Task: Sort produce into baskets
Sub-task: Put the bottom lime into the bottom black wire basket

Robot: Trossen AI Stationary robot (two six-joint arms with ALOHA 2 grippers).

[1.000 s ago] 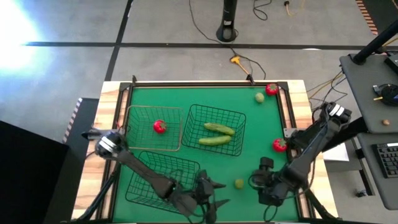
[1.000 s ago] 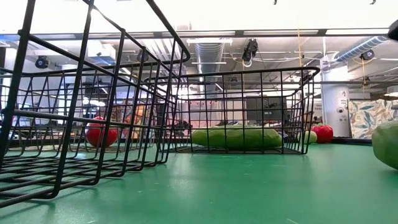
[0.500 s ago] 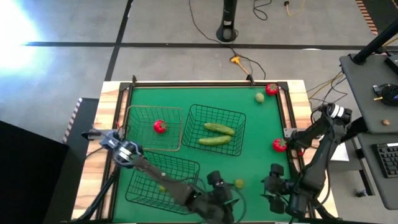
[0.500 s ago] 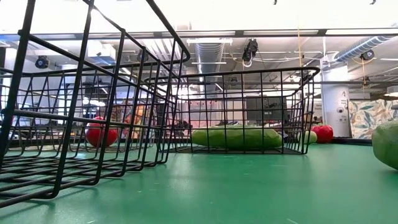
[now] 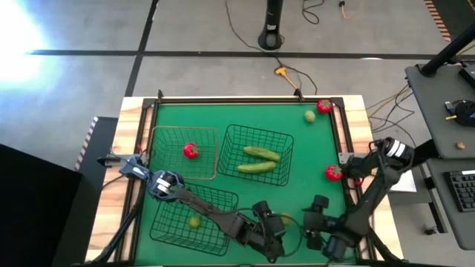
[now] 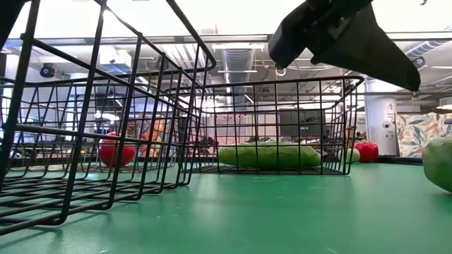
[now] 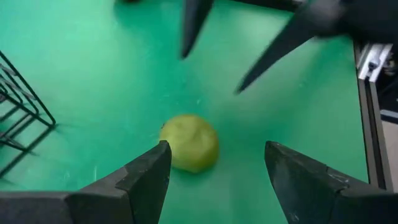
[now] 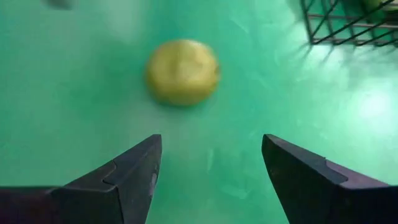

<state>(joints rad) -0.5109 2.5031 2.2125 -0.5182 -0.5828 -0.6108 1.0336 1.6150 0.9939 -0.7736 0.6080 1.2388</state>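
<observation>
Bright overhead light | floor glare [image 5: 18, 33] — upper left | wrist views blurred

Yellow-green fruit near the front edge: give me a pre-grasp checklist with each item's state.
1. Left gripper fingers spread wide: ok.
2. Yellow-green fruit centred between the left fingers: not ok, it sits toward one finger.
3. Fruit lying free on the green mat, apart from the baskets: ok.
4. Right gripper out of the way: not ok, it is open and aimed at the same fruit.
5. Front basket has room: ok, one yellow-green fruit inside.
</observation>
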